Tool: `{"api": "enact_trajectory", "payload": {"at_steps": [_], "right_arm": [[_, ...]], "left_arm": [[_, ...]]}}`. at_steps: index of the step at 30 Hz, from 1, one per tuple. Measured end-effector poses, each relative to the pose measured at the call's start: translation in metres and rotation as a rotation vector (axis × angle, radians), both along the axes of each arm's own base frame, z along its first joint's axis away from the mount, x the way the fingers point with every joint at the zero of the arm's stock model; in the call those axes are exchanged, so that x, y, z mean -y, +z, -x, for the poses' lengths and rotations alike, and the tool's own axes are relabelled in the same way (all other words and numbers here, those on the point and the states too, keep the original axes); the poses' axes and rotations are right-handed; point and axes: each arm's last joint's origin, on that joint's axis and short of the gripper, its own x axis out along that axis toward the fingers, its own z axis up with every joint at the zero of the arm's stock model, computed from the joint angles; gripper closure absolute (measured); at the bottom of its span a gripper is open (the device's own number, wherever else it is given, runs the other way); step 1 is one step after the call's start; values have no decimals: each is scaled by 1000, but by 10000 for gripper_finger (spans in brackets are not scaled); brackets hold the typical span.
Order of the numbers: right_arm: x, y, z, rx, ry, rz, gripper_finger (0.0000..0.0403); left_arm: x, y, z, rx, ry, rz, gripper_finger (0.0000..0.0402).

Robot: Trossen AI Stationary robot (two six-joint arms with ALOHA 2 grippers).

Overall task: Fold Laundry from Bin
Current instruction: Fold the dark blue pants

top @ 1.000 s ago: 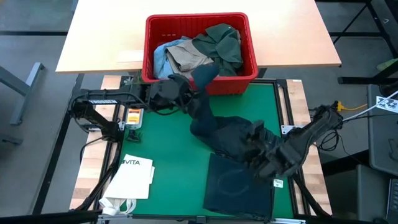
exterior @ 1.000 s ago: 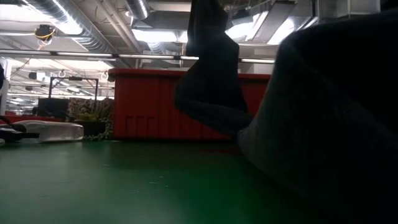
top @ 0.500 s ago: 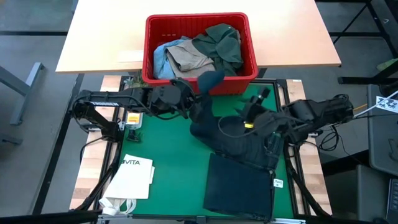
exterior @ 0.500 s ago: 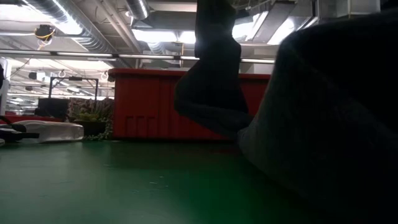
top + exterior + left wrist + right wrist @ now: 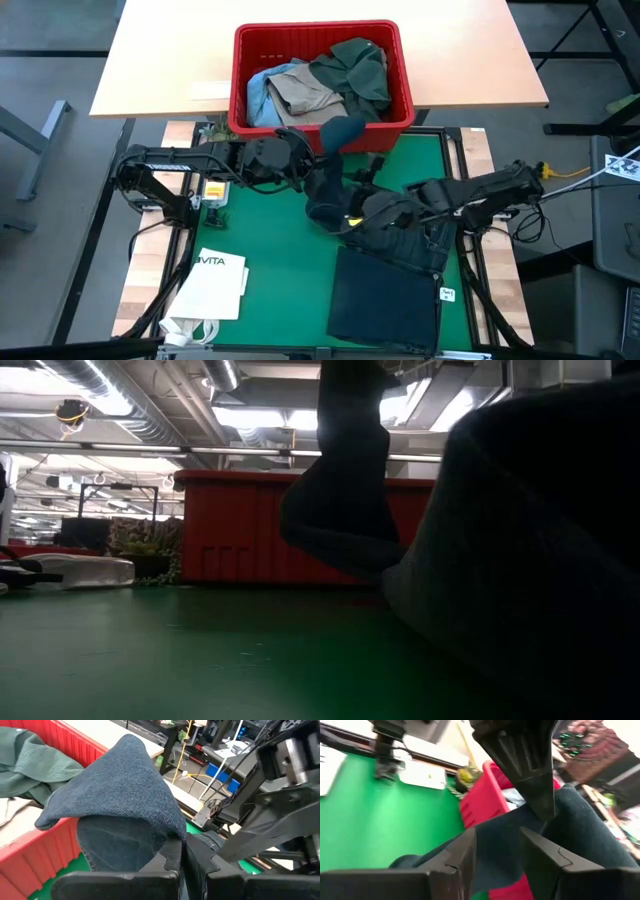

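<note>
My left gripper [image 5: 318, 160] is clamped on the dark trousers [image 5: 385, 225], lifting 1 end at frame centre, just below the red bin [image 5: 400, 105]. My right gripper [image 5: 362, 205] hovers over the heap, fingers apart. A white paper bag [image 5: 215, 283] lies lower left on the mat [image 5: 270, 250].

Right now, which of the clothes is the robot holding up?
The dark navy-grey trousers; the left gripper pinches them, while another dark garment lies folded on the mat and the other clothes stay in the red bin.
</note>
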Motion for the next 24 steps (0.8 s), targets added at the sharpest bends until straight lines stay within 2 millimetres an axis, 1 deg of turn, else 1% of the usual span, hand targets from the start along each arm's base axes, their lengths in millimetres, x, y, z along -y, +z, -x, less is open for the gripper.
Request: {"api": "enact_trajectory", "payload": {"at_steps": [4,7,9,17,24], "right_arm": [[-2,-10,-13,23,-94,60,256],[-2,-12,-15,33,-172,109,256],[-1,-11,-15,59,-209,108,256],[9,-11,-16,56,-231,104,256],[13,-15,-15,-1,-221,114,256]], "left_arm": [[1,0,0,-3,-7,-4,401],[1,0,0,-4,-8,-6,401],[2,0,0,-4,-9,-5,401],[5,0,-1,-1,-63,15,401],[9,0,-1,1,-93,23,401]]}}
